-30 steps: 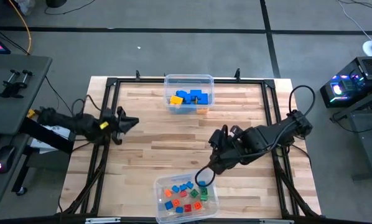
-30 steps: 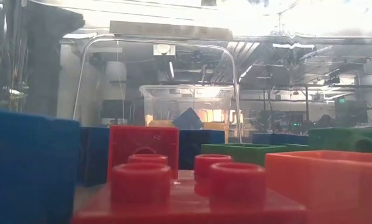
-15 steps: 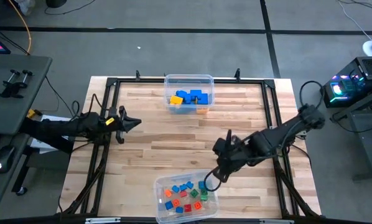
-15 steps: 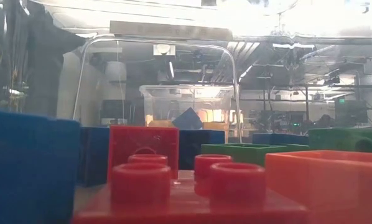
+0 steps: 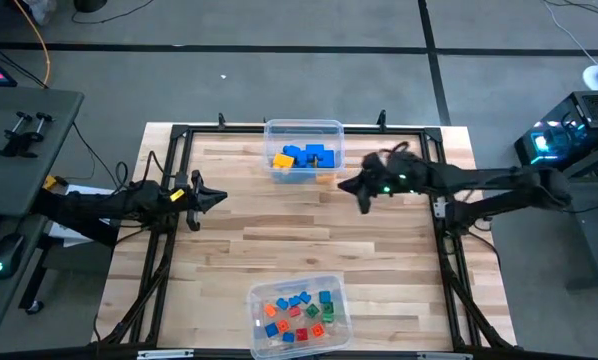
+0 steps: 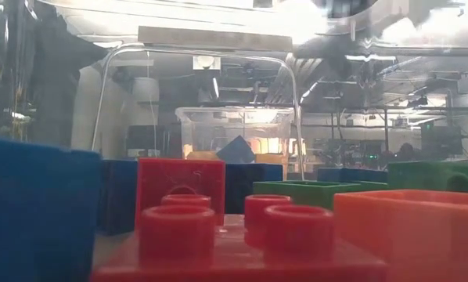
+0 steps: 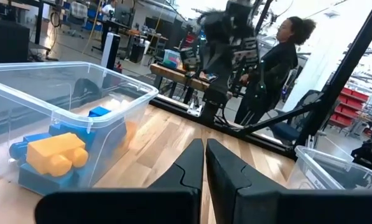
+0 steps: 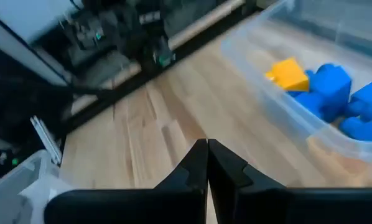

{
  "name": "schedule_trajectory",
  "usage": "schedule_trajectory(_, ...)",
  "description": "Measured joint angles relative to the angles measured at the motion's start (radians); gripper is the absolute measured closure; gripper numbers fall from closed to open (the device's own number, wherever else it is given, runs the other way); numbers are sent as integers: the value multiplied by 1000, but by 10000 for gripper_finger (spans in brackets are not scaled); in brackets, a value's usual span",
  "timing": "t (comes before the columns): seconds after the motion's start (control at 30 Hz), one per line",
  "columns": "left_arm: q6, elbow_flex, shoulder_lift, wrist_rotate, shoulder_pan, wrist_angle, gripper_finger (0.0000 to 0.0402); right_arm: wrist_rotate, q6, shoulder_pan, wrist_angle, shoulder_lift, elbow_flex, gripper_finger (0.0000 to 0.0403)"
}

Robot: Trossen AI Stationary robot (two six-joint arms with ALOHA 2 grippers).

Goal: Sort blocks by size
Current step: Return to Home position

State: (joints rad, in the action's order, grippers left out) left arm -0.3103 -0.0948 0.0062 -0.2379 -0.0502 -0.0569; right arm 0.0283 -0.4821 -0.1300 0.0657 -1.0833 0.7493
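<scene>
Wooden table [image 5: 239,240] is shown with larger blocks [image 5: 304,158] in the 12 o'clock bin [image 5: 304,124], tiny cubes [image 5: 299,312] in the 6 o'clock bin [image 5: 256,297]; left gripper [image 5: 211,197] at 9, right gripper [image 5: 347,186] near 1, fingers clenched, empty.

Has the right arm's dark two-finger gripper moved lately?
Yes: the right gripper went from the near clear plastic bin beside the far clear plastic bin.

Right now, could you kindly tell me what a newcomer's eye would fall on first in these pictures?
Two clear plastic bins on the wooden table: the far bin holds large blue and yellow bricks, the near bin small many-coloured cubes. The left gripper hangs shut at the left side, the right gripper shut beside the far bin.
</scene>
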Motion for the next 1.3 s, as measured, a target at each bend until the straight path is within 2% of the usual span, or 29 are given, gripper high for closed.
schedule_trajectory(0.13, 0, 0, 0, 0, 0, 0, 394, -26, -12, -9, -301, 137, -265, 402)
schedule_trajectory(0.23, 0, 0, -2, 0, 0, -2, 394, -54, -56, -9, -497, 192, -447, 402)
schedule_trajectory(0.33, 0, 0, -3, 0, 1, 1, 394, -52, -57, -10, -691, 215, -551, 402)
schedule_trajectory(0.4, 0, 0, -3, 0, 1, -11, 394, -56, -11, -9, -740, 219, -587, 402)
schedule_trajectory(0.53, 0, 0, -3, -1, 1, -42, 394, -127, 38, -10, -657, 216, -631, 401)
schedule_trajectory(0.67, -1, 19, -3, -3, 1, -97, 394, -133, 29, -10, -513, 214, -650, 397)
schedule_trajectory(0.8, -2, 82, -2, 11, 6, 97, 394, -133, 36, -10, -352, 215, -651, 396)
schedule_trajectory(0.87, 2, 82, -2, 19, 13, 96, 394, -133, 36, -10, -275, 217, -651, 396)
schedule_trajectory(0.93, 6, 82, -3, 25, 24, 97, 394, -133, 37, -7, -162, 286, -658, 396)
schedule_trajectory(1.07, 6, 82, -3, 24, 38, 97, 394, -130, 38, 2, 14, 530, -699, 396)
schedule_trajectory(1.3, 6, 82, -3, 26, 38, 97, 394, -104, 42, 2, -40, 802, -698, 396)
